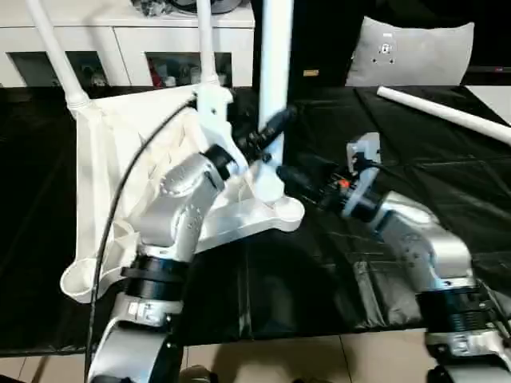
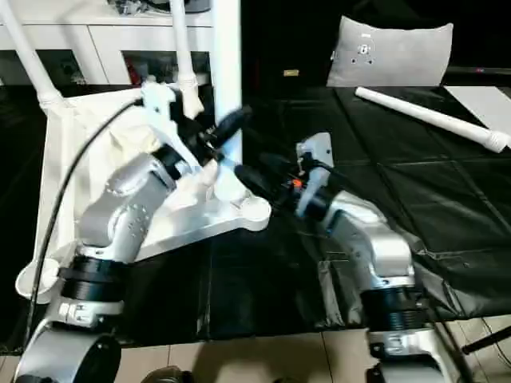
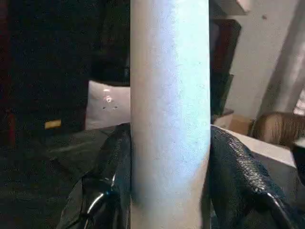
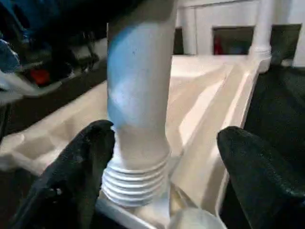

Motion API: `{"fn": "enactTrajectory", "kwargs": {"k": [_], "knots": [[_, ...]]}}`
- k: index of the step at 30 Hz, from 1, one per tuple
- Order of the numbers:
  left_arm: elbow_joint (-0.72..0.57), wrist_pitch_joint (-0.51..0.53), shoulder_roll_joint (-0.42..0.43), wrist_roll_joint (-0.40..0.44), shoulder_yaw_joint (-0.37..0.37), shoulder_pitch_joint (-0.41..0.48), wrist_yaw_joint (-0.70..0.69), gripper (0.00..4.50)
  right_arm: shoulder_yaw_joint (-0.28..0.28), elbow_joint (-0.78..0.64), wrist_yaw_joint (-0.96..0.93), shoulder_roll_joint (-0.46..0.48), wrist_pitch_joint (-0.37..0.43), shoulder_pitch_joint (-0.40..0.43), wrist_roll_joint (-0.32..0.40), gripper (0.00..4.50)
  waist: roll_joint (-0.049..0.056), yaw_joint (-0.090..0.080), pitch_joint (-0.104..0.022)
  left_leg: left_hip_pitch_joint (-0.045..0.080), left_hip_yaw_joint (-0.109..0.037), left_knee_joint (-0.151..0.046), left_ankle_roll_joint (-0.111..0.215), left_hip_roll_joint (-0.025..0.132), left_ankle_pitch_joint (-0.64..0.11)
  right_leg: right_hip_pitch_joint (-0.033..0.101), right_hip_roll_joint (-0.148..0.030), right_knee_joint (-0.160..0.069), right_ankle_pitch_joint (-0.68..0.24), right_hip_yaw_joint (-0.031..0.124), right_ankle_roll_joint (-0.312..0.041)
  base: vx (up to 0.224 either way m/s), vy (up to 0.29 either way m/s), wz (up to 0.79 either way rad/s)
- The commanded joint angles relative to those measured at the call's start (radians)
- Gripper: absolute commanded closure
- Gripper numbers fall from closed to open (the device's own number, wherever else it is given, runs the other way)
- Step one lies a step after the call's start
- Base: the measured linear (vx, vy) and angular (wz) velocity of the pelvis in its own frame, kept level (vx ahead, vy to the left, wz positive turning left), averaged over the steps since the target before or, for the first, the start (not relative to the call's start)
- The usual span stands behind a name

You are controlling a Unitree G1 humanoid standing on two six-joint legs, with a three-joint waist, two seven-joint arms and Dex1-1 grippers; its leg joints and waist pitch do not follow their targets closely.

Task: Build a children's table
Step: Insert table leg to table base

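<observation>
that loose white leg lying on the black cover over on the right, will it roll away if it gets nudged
Probably, yes. The loose leg is round and smooth and lies flat on the black cover, so a sideways nudge would likely roll it. Because it is about even in width, it may run fairly straight. It looks stiff hollow plastic, so likely light to lift.

Upright leg: top cut off by the upper edge; lower end partly hidden behind the left gripper.
Two far legs: tops run out at upper left.
Tabletop: middle hidden by the left forearm.
Loose leg: in the left eye view, near end cut at the right edge.
Cabinet contents: too blurred to tell.
</observation>
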Motion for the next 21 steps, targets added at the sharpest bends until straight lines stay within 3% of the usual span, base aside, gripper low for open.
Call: {"fn": "enactTrajectory", "kwargs": {"k": [1,12,13,15,16,21], "knots": [[-0.036,-0.022,0.002,0.020,-0.023,0.000,-0.014,2.62,0.006,0.005,0.019,0.002,0.020,-0.017,0.004,0.64,-0.014,0.002,-0.073,0.013,-0.009,-0.062,0.052,0.042,-0.125,0.060,-0.065,-0.063,-0.165,0.041,-0.187,0.000,0.000,0.00],[-0.065,-0.047,-0.010,0.048,-0.082,0.027,-0.019,2.62,0.040,0.070,0.013,0.041,0.017,-0.076,-0.015,0.64,-0.017,0.000,-0.072,0.015,-0.009,-0.062,0.037,0.043,-0.145,0.055,-0.066,-0.064,-0.196,0.041,-0.189,0.000,0.000,0.00],[-0.065,-0.048,-0.011,0.050,-0.085,0.026,-0.020,2.62,0.044,0.075,0.017,0.043,0.018,-0.079,-0.017,0.64,-0.022,0.000,-0.072,0.014,-0.008,-0.062,0.038,0.043,-0.144,0.056,-0.066,-0.064,-0.197,0.042,-0.186,0.000,0.000,0.00],[-0.065,-0.052,-0.013,0.053,-0.091,0.028,-0.020,2.62,0.047,0.087,0.020,0.053,0.017,-0.085,-0.024,0.64,-0.018,0.000,-0.072,0.015,-0.009,-0.062,0.037,0.044,-0.147,0.054,-0.066,-0.064,-0.208,0.041,-0.182,0.000,0.000,0.00],[-0.066,-0.052,-0.014,0.053,-0.093,0.028,-0.020,2.62,0.047,0.092,0.019,0.057,0.017,-0.088,-0.026,0.92,-0.018,0.000,-0.072,0.014,-0.009,-0.063,0.036,0.044,-0.148,0.054,-0.066,-0.064,-0.210,0.041,-0.181,0.000,0.000,0.00],[-0.077,-0.045,-0.017,0.048,-0.103,0.036,-0.028,2.62,0.037,0.117,0.009,0.069,0.002,-0.101,-0.026,1.17,-0.019,0.001,-0.072,0.015,-0.009,-0.062,0.032,0.044,-0.145,0.053,-0.066,-0.062,-0.193,0.043,-0.185,0.000,0.000,0.00]]}}
